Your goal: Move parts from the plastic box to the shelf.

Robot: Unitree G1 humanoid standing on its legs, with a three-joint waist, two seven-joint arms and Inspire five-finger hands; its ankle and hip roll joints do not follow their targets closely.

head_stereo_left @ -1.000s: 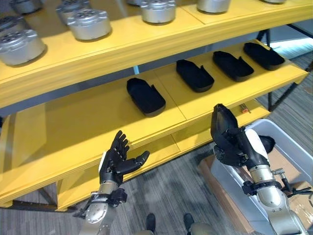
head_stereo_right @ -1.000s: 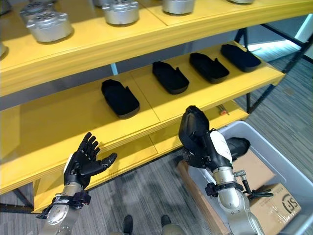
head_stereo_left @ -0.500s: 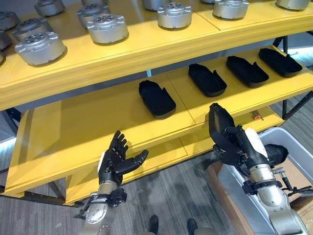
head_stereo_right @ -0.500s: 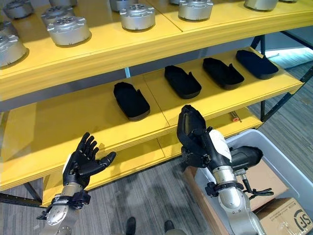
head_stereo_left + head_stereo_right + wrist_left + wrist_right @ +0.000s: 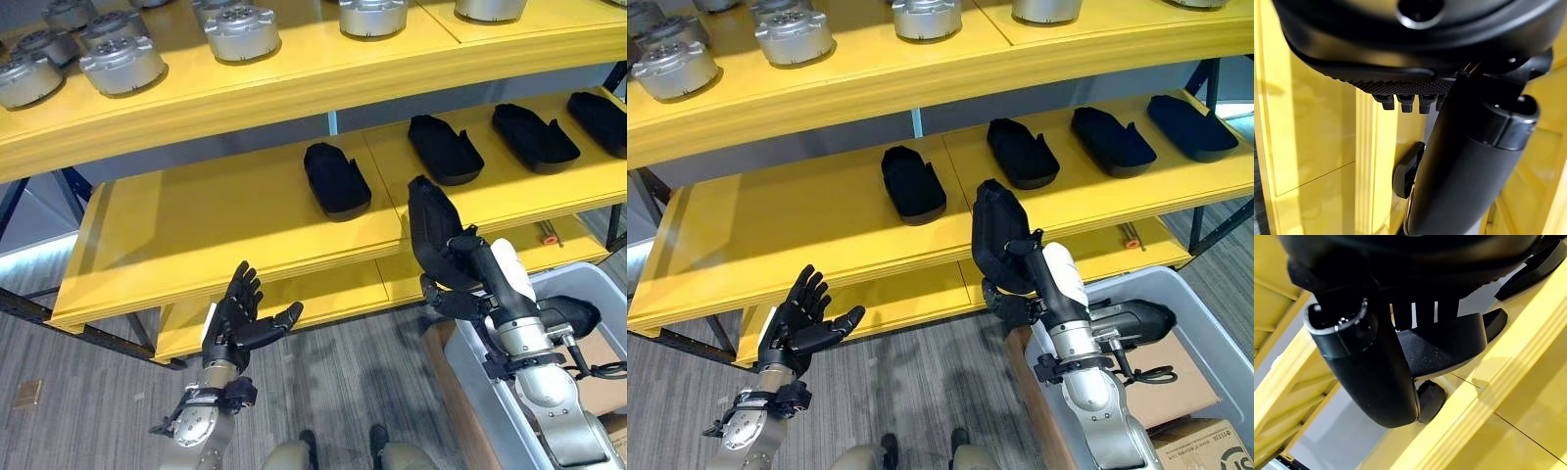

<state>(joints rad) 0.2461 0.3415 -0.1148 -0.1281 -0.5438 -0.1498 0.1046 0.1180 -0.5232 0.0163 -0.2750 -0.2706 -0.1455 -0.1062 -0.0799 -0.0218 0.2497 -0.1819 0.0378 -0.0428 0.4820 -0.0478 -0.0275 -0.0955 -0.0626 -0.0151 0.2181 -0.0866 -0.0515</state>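
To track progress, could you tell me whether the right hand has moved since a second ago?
Yes. The right hand, shut on a black part, has shifted left along the middle shelf, and the part now overlaps the shelf's front edge.

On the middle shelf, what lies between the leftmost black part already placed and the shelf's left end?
Nothing: in the left eye view the middle shelf is bare yellow board from its left end to the leftmost black part. The right robot hand holds another black part.

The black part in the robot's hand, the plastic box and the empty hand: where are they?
black part (image 5: 997,235), right eye view, its middle.
plastic box (image 5: 1205,338), right eye view, its rim.
left hand (image 5: 233,321), left eye view, its palm.
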